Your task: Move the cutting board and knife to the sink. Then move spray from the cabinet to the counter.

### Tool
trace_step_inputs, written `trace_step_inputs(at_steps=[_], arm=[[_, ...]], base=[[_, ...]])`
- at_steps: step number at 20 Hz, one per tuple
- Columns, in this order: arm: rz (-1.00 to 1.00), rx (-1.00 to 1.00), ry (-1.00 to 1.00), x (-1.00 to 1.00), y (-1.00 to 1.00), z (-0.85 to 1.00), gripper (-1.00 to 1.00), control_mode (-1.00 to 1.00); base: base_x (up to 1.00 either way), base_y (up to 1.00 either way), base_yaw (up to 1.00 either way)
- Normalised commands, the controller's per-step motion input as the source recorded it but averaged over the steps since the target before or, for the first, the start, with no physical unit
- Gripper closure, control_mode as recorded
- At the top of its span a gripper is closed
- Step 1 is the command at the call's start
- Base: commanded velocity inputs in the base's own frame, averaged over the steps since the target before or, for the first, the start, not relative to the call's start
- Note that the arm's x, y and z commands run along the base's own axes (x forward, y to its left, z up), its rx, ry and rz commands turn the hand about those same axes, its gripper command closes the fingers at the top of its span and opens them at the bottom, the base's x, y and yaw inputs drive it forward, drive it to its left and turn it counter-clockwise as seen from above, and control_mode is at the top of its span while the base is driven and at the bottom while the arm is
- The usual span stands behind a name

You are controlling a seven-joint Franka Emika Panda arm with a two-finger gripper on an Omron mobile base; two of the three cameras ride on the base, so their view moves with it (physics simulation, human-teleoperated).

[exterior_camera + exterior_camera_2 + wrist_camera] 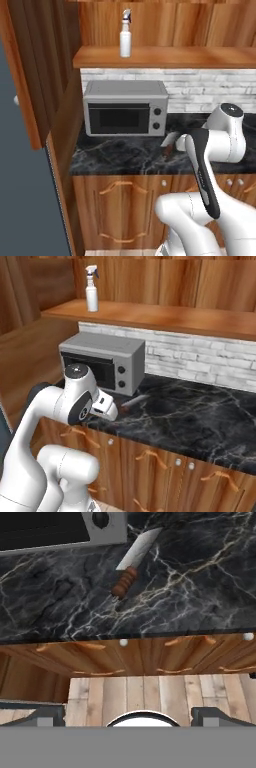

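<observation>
Black marble counter [200, 577] carries the knife [131, 564], upper middle of the hand view, its blade tip just beside the microwave [50, 529]. The gripper [128, 716] hangs with jaws wide and empty, out past the counter's front edge, over the floorboards. Risks, as I judge: coming in low, the 2 fingers could strike that edge; reaching, they could bump the microwave or skid the thin blade. Open room lies at frame right. The spray bottle [125, 36] stands on the shelf [165, 57], top centre of the left base view. I cannot spot the cutting board.
</observation>
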Motion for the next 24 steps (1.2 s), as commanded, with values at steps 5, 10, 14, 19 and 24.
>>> trace_step_inputs(at_steps=[5, 10, 14, 19, 24], arm=[[0.00, 0.00, 0.00, 0.00, 0.00, 0.00, -1.00, 1.00], [0.00, 0.00, 0.00, 0.00, 0.00, 0.00, -1.00, 1.00], [0.00, 0.00, 0.00, 0.00, 0.00, 0.00, -1.00, 1.00], [0.00, 0.00, 0.00, 0.00, 0.00, 0.00, -1.00, 1.00], [0.00, 0.00, 0.00, 0.00, 0.00, 0.00, -1.00, 1.00]], base=[[0.60, 0.21, -0.19], [0.60, 0.09, -0.15], [0.40, 0.07, -0.15], [0.22, 0.04, -0.09], [0.00, 0.00, 0.00]])
